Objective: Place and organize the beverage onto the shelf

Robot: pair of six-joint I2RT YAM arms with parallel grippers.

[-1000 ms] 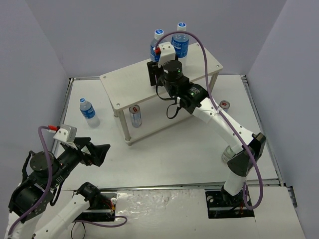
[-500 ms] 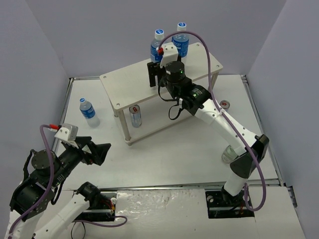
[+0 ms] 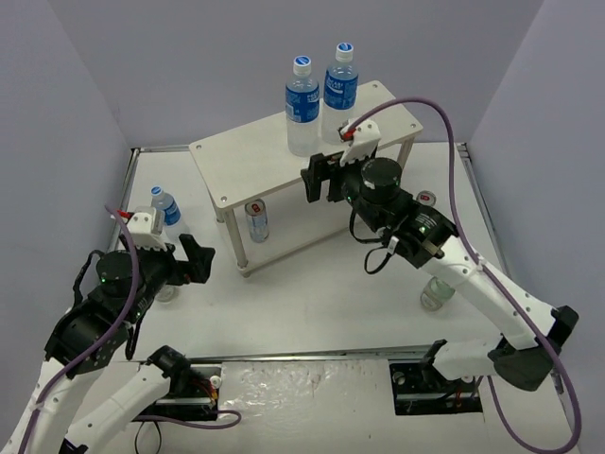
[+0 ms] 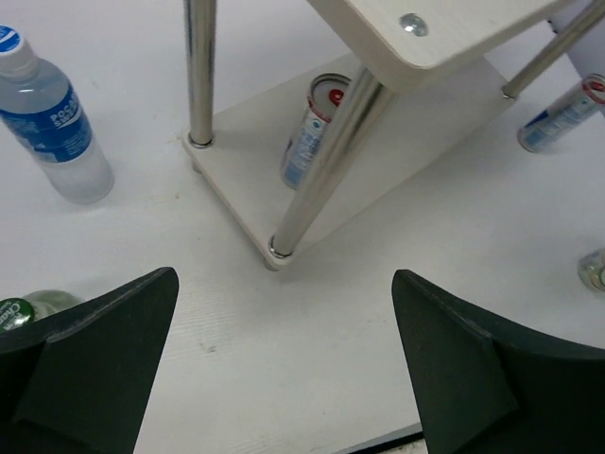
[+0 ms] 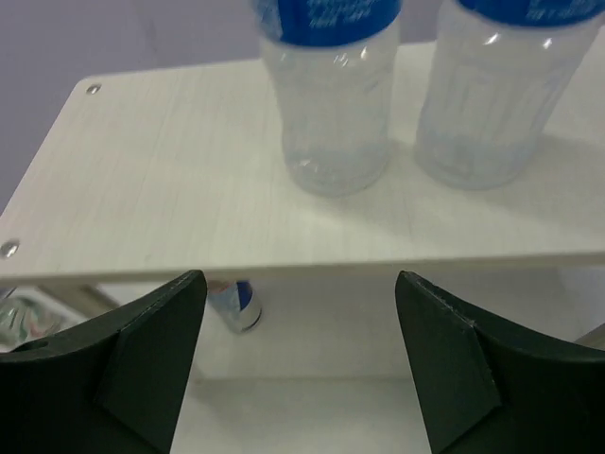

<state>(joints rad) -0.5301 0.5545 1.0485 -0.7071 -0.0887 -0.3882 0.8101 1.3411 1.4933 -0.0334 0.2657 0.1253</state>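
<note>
**Operator:** Where are the drinks?

**Technician:** Two tall bottles (image 3: pixel 302 104) stand upright, just beside each other, on the top board of the shelf (image 3: pixel 236 161). One can (image 3: pixel 256 220) stands on the lower board. A small bottle (image 4: pixel 52 123) stands on the worktop (image 3: pixel 331 284) left of the shelf. A second can (image 3: pixel 427 199) is on the worktop at the shelf's right.

**Operator:** What are the claws doing?

**Technician:** The left claw (image 4: pixel 284 312) is spread wide and empty, facing the shelf's near leg. The right claw (image 5: pixel 301 284) is also spread and empty, in front of the top board.

**Operator:** How will the small bottle handle?

**Technician:** It appears full, so it is probably fairly heavy for its size. The thin plastic wall will likely give under a squeeze. Grip the labelled mid-body, below the shoulder, and keep it upright. The cans look stiff, smooth and easy to tip, so grip them mid-wall.
</note>
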